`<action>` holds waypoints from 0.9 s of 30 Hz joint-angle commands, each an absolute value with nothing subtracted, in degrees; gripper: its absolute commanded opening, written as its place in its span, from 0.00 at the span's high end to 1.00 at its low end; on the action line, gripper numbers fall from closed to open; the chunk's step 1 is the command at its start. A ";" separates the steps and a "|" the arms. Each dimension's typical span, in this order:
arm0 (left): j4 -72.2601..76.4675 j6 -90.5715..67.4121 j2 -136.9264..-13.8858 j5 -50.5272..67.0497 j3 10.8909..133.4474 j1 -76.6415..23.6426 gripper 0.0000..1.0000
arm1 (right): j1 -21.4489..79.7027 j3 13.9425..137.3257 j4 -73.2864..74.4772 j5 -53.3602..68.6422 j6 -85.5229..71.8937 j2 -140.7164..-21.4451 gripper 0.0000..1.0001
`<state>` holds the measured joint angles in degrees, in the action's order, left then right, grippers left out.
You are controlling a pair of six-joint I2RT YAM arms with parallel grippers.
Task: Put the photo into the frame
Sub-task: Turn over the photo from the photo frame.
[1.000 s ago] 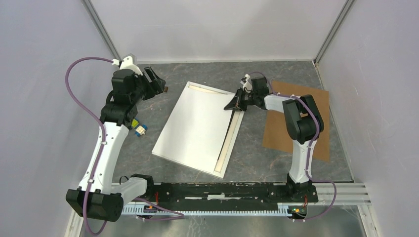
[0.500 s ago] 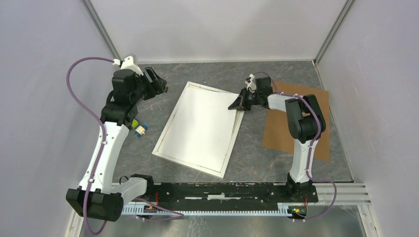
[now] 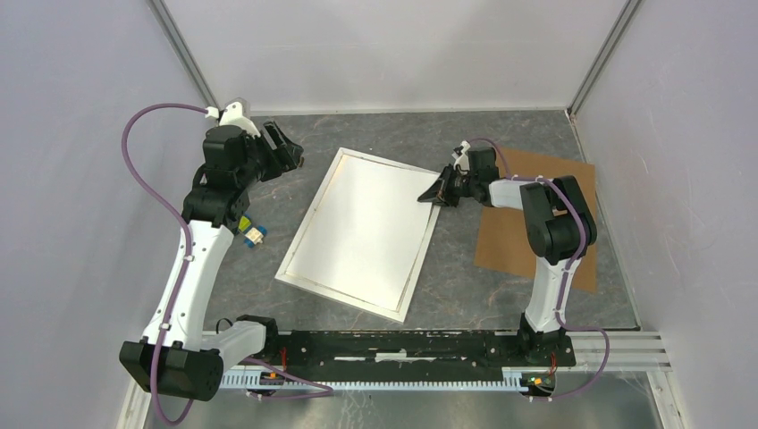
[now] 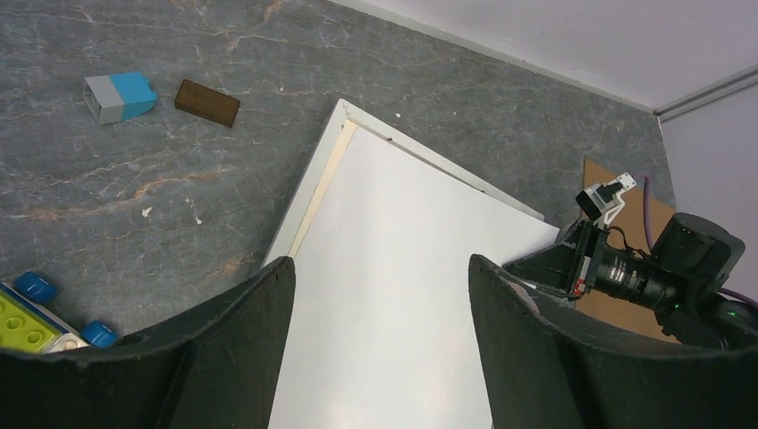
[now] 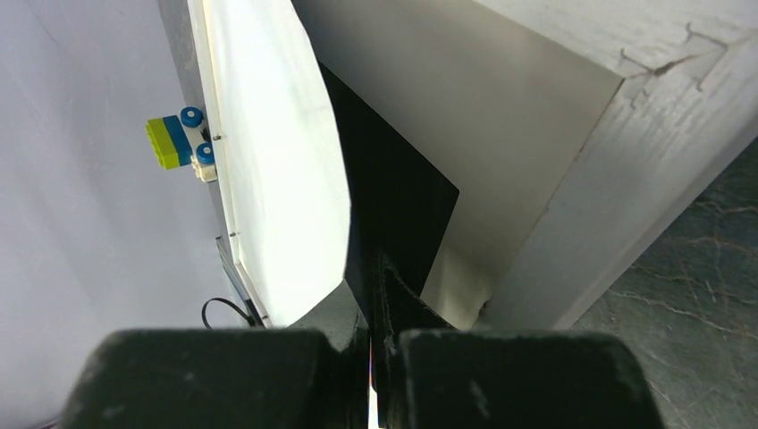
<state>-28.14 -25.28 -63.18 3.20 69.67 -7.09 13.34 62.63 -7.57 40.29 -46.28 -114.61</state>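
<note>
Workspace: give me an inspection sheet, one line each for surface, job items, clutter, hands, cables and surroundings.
Surface: grey marbled tabletop; no spills seen.
Job's things: the photo lies white back up inside the frame.
Clutter: brown backing board under the right arm; blue-grey block, brown block and toy brick on the left.
Hands: left hand open, holding nothing; right hand shut on the photo's far right corner.
Cables: left arm's purple cable loops in the air; right arm's purple cable loops by its base.
Surroundings: plain pale walls; nothing else seen.
</note>
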 commanded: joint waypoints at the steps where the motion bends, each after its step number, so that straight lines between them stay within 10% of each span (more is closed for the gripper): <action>1: -25.40 -25.39 -62.93 4.20 69.53 -6.78 0.23 | 13.44 62.46 -11.15 39.42 -47.59 -112.16 1.00; 27: -24.99 -25.66 -62.85 5.03 69.27 -6.79 0.23 | 15.03 69.73 -4.33 38.62 -42.65 -115.60 0.82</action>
